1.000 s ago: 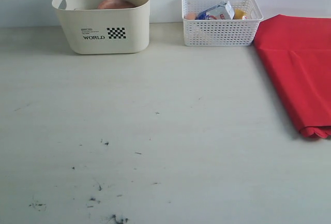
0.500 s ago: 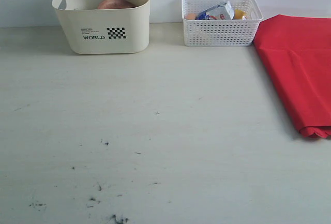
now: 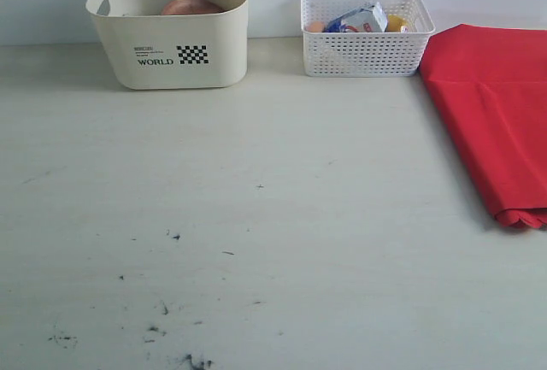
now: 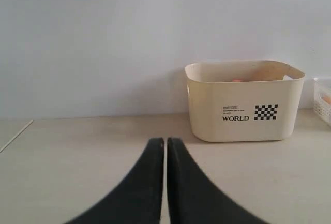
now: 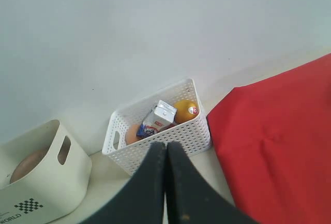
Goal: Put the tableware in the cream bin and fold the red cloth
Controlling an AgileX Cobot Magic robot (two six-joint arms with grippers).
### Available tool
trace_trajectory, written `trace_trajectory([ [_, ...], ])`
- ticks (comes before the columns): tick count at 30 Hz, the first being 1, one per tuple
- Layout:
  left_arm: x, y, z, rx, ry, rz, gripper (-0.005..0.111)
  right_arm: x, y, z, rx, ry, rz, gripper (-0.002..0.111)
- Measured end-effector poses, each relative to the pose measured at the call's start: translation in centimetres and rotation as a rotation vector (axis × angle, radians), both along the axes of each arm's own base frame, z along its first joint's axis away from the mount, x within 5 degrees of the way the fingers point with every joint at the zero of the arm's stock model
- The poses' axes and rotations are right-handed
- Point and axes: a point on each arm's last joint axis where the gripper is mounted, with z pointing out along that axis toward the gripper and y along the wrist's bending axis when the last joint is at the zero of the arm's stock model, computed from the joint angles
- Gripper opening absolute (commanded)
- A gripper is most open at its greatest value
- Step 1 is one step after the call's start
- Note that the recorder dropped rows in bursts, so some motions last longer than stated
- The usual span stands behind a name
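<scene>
Cream bin [image 3: 171, 37] stands at back left of table [image 3: 273, 216], by the wall. Part of a brown plate [image 3: 190, 6] shows inside; other contents can't be made out. Red cloth [image 3: 491, 105] lies folded at right side of table, layers showing at near corner, just beside white basket [image 3: 366, 49]. Basket holds milk carton [image 3: 357, 20], yellow fruit [image 3: 396, 22] and an orange-ish item, ID unclear. Left gripper [image 4: 165, 142]: jaws pressed together, holding nothing, facing bin, well apart. Right gripper [image 5: 166, 145]: jaws together, empty, raised over basket and cloth.
</scene>
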Motion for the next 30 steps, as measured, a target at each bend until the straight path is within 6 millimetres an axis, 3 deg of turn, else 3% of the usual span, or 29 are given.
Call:
trace_trajectory([
  [21, 0.0, 0.0, 0.0, 0.003, 0.0, 0.0, 0.005, -0.2, 0.0, -0.2, 0.0, 0.024, 0.0, 0.0],
  [27, 0.0, 0.0, 0.0, 0.003, 0.0, 0.0, 0.005, -2.1, -0.1, -2.1, -0.06, 0.255, 0.021, 0.0],
  [30, 0.0, 0.0, 0.0, 0.003, 0.0, 0.0, 0.005, -4.2, -0.2, -3.9, -0.063, 0.304, 0.025, 0.0],
])
